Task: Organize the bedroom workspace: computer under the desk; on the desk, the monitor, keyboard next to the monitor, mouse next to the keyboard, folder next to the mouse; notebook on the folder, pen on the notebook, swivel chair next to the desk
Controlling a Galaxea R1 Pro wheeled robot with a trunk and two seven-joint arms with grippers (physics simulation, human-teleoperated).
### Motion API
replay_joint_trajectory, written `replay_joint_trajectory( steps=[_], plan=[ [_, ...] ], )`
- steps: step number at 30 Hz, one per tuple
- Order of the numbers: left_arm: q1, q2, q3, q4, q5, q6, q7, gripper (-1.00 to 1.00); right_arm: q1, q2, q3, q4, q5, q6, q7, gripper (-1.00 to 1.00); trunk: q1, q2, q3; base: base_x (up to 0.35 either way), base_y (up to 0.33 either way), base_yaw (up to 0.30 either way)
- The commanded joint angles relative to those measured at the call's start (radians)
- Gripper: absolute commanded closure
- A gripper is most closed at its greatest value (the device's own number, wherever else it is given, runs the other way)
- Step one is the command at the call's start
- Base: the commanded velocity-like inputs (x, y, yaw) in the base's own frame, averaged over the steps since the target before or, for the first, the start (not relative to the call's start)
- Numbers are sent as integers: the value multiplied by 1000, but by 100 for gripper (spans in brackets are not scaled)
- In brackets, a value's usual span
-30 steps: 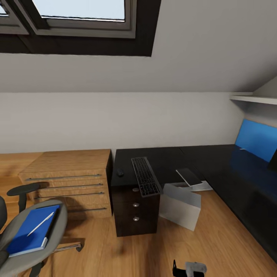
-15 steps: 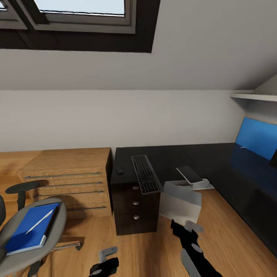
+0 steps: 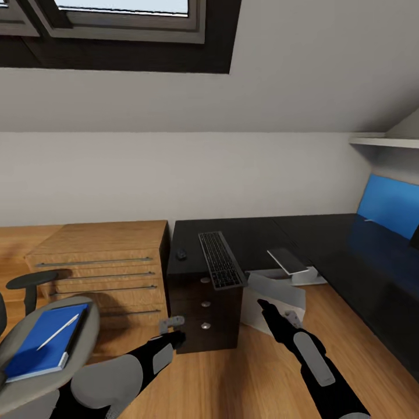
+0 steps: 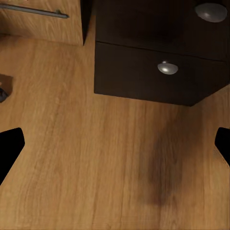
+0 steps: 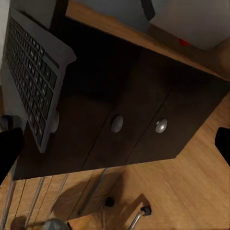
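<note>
Keyboard (image 3: 220, 267) lies on the black surface (image 3: 262, 233) above the drawer unit (image 3: 205, 314), its near end jutting past the front edge; from the right wrist view the keyboard (image 5: 33, 72) overhangs the drawers with their round silver knobs. Just beside it, toward the wooden chest, sits the small dark mouse (image 3: 181, 254). The monitor (image 3: 290, 263) is down on the black surface, lying near the surface's inner front corner, and the pale computer (image 3: 273, 299) stands tilted on the floor right in front of it, next to the drawer unit.

Well apart from all this, the swivel chair (image 3: 87, 343) stands at the near left, beside the light wooden drawer chest (image 3: 99, 262). The blue folder (image 3: 41, 343) lies on its seat with the dark notebook (image 3: 75, 329) showing along one edge and the pen (image 3: 58, 332) resting slantwise on top.

Both arms reach forward over the floor. The left hand (image 3: 173, 329) hangs low in front of the drawer unit, its fingers spread wide and holding nothing, as the wrist view confirms with the bare floor between them. The right hand (image 3: 274, 315) points toward the computer, likewise spread and empty.
</note>
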Motion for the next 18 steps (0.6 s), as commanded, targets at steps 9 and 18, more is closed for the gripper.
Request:
replay_joint_trajectory(
  steps=[9, 18],
  plan=[
    [-6, 0, -38, -32, -37, -116, 49, -100, -1, -32, 7, 9, -58, 62, 47, -100, 35, -64, -29, 0, 0, 0],
    [-7, 0, -43, -444, -238, -288, 731, -100, -1, -62, 7, 11, -61, 67, 50, -100, 69, -127, -58, 0, 0, 0]
  ],
)
